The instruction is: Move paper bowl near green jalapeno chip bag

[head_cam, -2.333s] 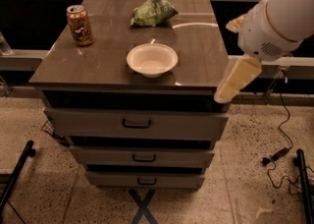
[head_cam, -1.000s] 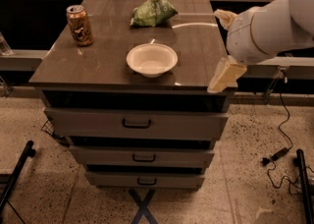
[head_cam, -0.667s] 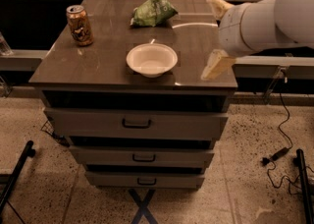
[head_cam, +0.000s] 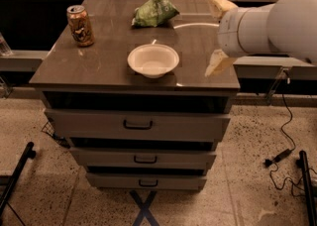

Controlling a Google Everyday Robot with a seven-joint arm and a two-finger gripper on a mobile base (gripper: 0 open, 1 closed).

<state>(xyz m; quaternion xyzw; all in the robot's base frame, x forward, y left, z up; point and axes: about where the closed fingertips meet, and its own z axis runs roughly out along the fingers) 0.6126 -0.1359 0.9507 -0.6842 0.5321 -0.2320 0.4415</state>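
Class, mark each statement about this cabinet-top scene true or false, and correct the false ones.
1. The paper bowl touches the green jalapeno chip bag. False: they lie apart, with the bag further back.
2. The drink can stands upright near the cabinet top's left edge. True.
3. The claw grips the bowl. False: it hangs open over the top's right side, beside the bowl, holding nothing.
4. The bowl sits open side up. True.
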